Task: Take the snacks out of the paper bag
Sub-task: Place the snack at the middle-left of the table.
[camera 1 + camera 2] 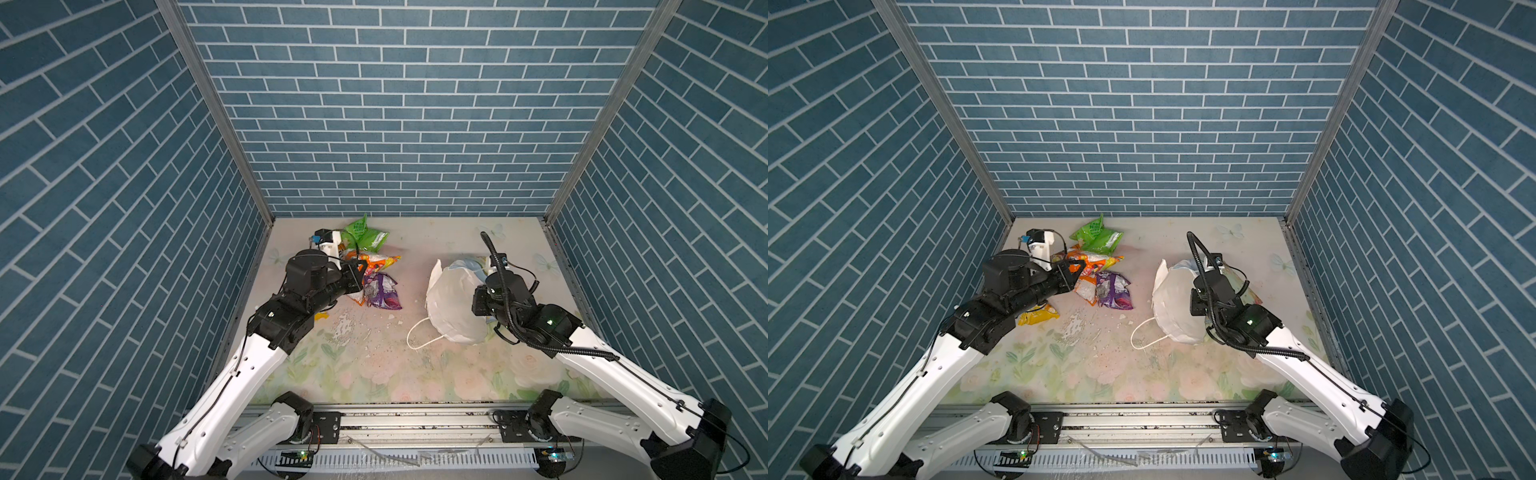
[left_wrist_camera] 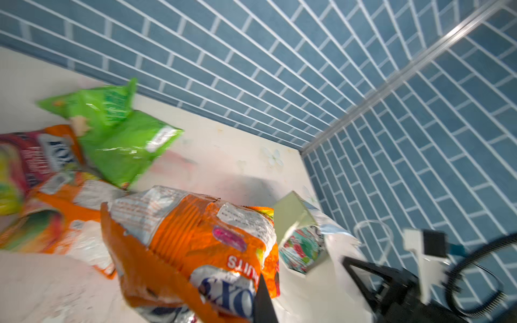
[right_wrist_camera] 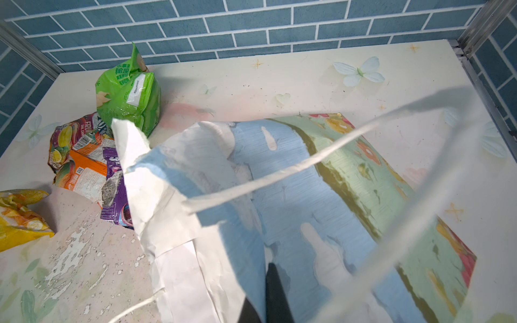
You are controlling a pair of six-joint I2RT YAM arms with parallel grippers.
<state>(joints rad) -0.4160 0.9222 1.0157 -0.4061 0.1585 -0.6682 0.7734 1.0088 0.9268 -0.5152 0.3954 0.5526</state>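
Observation:
My left gripper (image 1: 358, 270) (image 2: 251, 306) is shut on an orange-and-white snack packet (image 2: 190, 240) and holds it just above the snack pile at the back left. In that pile lie a green packet (image 1: 366, 237) (image 3: 127, 92), an orange-red fruit-print packet (image 1: 1102, 262) and a purple packet (image 1: 384, 293) (image 3: 114, 193). A yellow packet (image 1: 1038, 316) (image 3: 19, 221) lies under my left arm. The paper bag (image 1: 453, 305) (image 3: 293, 181) lies crumpled at the right, white inside showing. My right gripper (image 1: 1198, 301) (image 3: 263, 302) is shut on the bag's wall.
A white cord handle (image 1: 415, 336) trails from the bag towards the front. Crumbs and a peeled patch (image 1: 345, 330) mark the floral table mat between the arms. Blue brick walls close in the back and both sides; a metal rail (image 1: 415, 419) runs along the front.

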